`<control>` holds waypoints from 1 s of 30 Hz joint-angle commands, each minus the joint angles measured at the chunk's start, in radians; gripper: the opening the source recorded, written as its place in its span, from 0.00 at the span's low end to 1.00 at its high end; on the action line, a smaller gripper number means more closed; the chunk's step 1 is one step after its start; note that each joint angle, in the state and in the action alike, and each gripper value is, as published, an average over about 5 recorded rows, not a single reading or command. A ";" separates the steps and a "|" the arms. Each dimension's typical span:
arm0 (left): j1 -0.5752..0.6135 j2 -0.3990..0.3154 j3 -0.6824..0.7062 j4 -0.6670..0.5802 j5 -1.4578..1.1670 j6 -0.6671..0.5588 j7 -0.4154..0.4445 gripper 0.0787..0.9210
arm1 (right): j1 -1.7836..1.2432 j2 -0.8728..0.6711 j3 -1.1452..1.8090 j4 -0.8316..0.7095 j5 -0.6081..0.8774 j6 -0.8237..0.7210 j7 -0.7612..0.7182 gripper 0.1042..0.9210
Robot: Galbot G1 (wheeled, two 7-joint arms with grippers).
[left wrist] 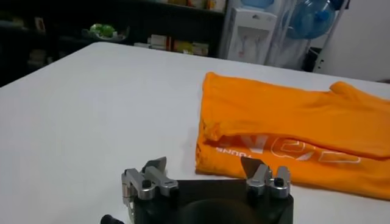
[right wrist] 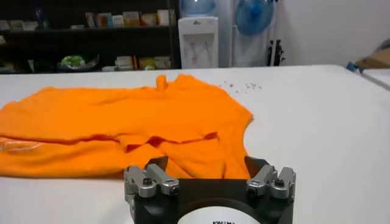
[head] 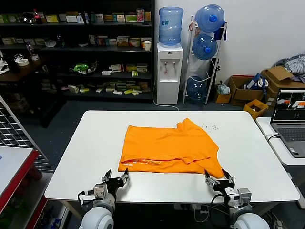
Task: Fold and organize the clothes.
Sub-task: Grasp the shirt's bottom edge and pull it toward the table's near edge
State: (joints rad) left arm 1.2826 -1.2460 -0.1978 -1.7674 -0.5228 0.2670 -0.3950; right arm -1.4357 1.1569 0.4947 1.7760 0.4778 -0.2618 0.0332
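- An orange T-shirt [head: 169, 150] lies in the middle of a white table [head: 76, 157], partly folded: the near part is doubled over, with white lettering along the near fold.
- Judged from this, folding is begun but unfinished; the bundle is wide and uneven, one corner trailing toward the right gripper [head: 218, 180].
- Left gripper [head: 116, 179] waits at the near edge, fingers spread, empty, close to the shirt's corner.
- The right one is also released, holding nothing.
- The left wrist view alone shows the lettering [left wrist: 283, 149] clearly; the right wrist view shows the layered folds.
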 commanded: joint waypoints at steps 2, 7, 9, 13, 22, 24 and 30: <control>-0.022 -0.025 -0.003 0.053 0.027 -0.023 0.004 0.88 | -0.006 -0.003 0.003 -0.024 0.039 -0.011 -0.011 0.73; -0.028 -0.029 0.005 0.060 0.043 -0.032 0.003 0.81 | -0.006 -0.009 0.007 -0.023 0.042 0.000 -0.011 0.56; -0.030 -0.031 0.008 0.064 0.043 -0.032 0.003 0.73 | -0.006 -0.010 0.009 -0.024 0.044 0.004 -0.010 0.49; -0.033 -0.037 0.011 0.070 0.044 -0.032 0.000 0.60 | -0.008 -0.010 0.012 -0.024 0.047 0.013 -0.006 0.35; -0.042 -0.045 0.014 0.075 0.049 -0.037 -0.011 0.30 | -0.013 -0.014 0.017 -0.021 0.057 0.030 0.004 0.05; -0.038 -0.040 0.015 0.055 0.048 -0.036 -0.016 0.24 | -0.022 -0.020 0.020 -0.007 0.065 0.031 0.011 0.02; 0.009 0.025 0.016 -0.095 -0.020 0.000 -0.057 0.05 | -0.116 -0.066 0.062 0.119 0.125 0.013 0.048 0.02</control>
State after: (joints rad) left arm 1.2512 -1.2804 -0.1802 -1.7167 -0.4841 0.2383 -0.4156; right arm -1.4787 1.1224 0.5274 1.7940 0.5551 -0.2425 0.0545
